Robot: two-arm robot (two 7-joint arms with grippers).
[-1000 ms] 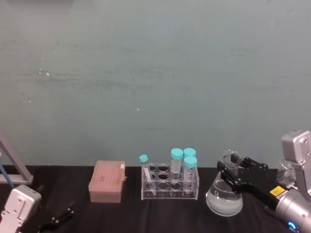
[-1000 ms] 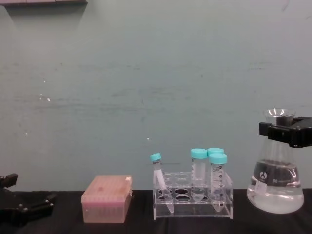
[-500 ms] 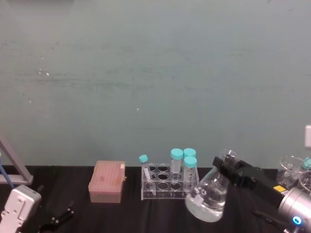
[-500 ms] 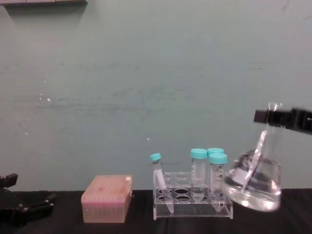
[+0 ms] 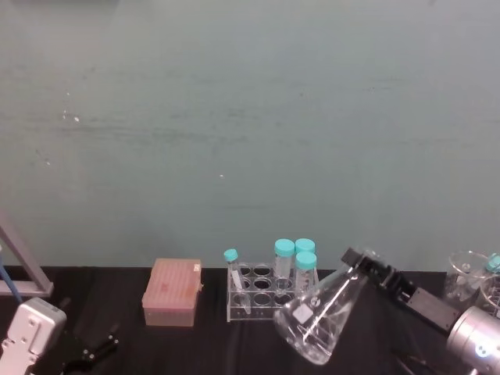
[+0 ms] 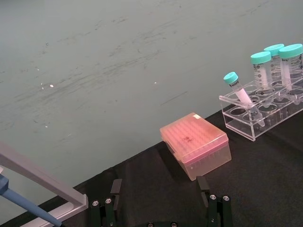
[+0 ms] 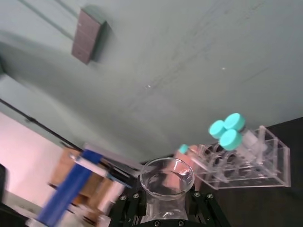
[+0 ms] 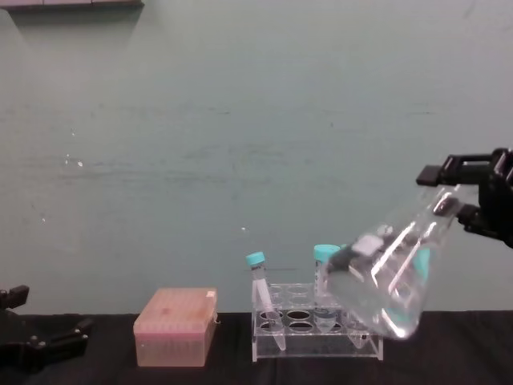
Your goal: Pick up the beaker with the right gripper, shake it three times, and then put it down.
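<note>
The beaker (image 5: 315,319) is a clear glass conical flask held off the table, tilted steeply with its wide base swung toward the tube rack. My right gripper (image 5: 362,262) is shut on its neck, coming in from the right. From the chest the beaker (image 8: 383,282) hangs in front of the rack's right tubes, and the right gripper (image 8: 458,194) clamps the neck up high. The right wrist view looks down onto the flared rim of the beaker (image 7: 167,177) between the black jaws. My left gripper (image 6: 158,208) rests open at the table's near left, nothing between its thin prongs.
A clear tube rack (image 5: 271,295) with teal-capped tubes stands mid-table, close behind the beaker's base. A pink tip box (image 5: 172,293) sits left of it. More glassware (image 5: 467,273) stands at the far right. A grey stand with a blue pipette (image 5: 17,278) is at the far left.
The beaker went from upright on the table to lifted and tilted, its base swinging left and up toward the rack. The right gripper rose and shifted left. The left arm stayed still.
</note>
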